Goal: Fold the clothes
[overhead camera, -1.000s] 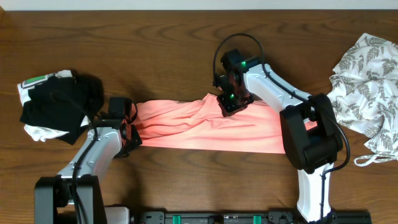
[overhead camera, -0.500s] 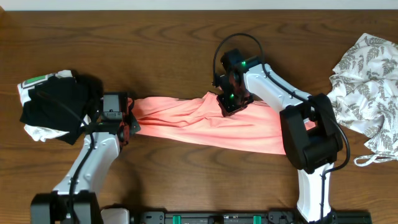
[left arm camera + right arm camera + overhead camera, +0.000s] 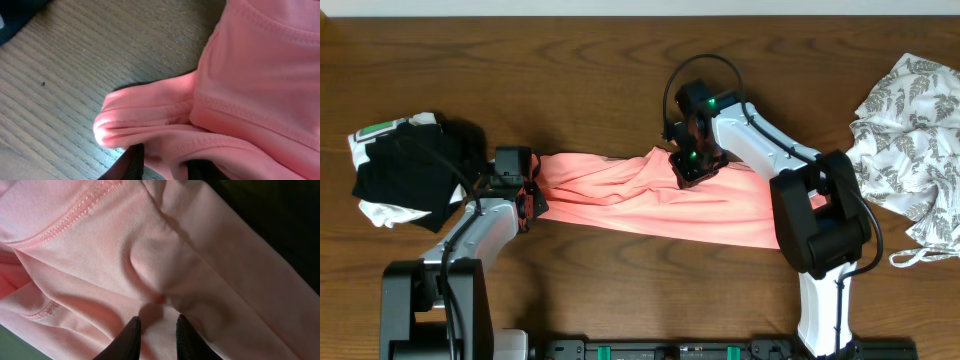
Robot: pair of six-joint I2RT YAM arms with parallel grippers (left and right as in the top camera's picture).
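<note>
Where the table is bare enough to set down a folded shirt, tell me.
Bare: the far strip of table beyond the salmon-pink T-shirt, between the black-and-white bundle and the leaf-print garment; also the near strip between the left arm and right arm. Crowded: both side edges and the shirt's middle band.

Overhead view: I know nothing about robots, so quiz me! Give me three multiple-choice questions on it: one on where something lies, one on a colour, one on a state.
1. Where does the leaf-print garment lie?
A) at the right end of the table
B) at its left end
C) on the floor

2. What colour is the T-shirt in the middle?
A) blue
B) salmon pink
C) green

3. How is that T-shirt now?
A) folded in a neat square
B) hanging over the table's edge
C) lying stretched out and wrinkled

Answers:
1 A, it sits crumpled by the right edge.
2 B, the fabric shows plainly pink in every view.
3 C, it forms a long creased band on the wood.
</note>
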